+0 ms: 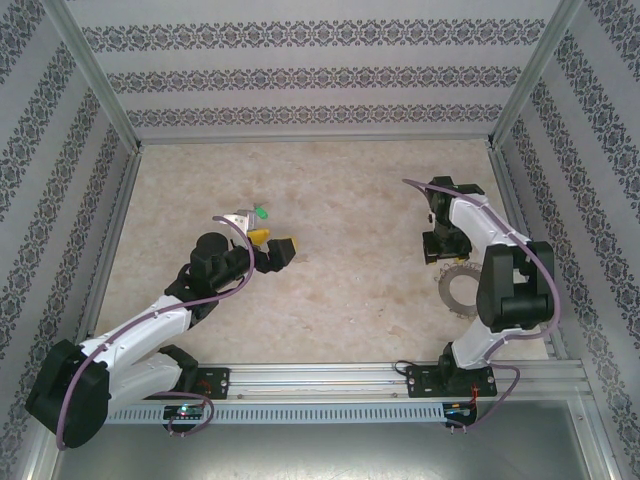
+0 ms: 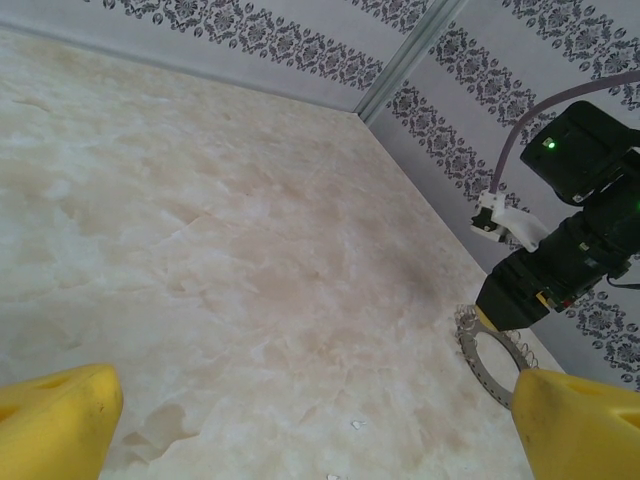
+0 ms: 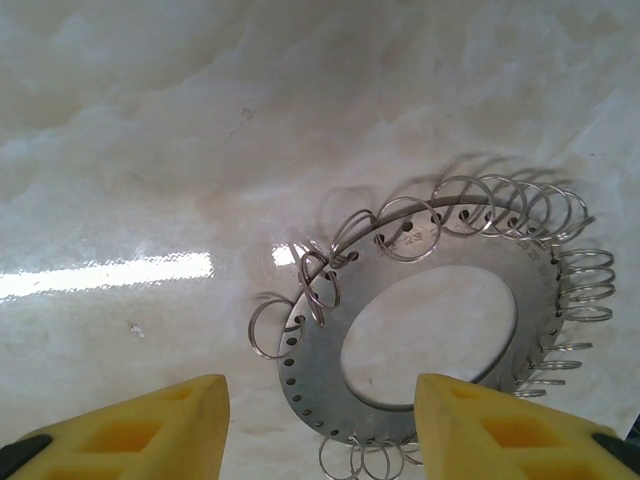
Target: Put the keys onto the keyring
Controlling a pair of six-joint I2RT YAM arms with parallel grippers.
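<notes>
A tiny key with a bright green head (image 1: 261,212) lies on the table beside a small silvery piece (image 1: 238,220), just behind my left gripper (image 1: 275,245). That gripper (image 2: 315,430) is open with only bare table between its yellow fingers. The keyring (image 3: 315,365) is a flat grey metal ring with a row of holes and several small wire loops around its rim. It lies flat on the table (image 1: 447,290) at the right. My right gripper (image 3: 320,430) hovers over it, open, its yellow fingers at the ring's far edge without touching it. The keyring (image 2: 478,362) also shows under the right gripper (image 2: 530,290).
The marbled tabletop (image 1: 350,220) is fenced by patterned walls (image 1: 300,80) at the back and on both sides. A metal rail (image 1: 330,378) runs along the near edge by the arm bases. Tiny white flecks (image 2: 355,424) lie on the table.
</notes>
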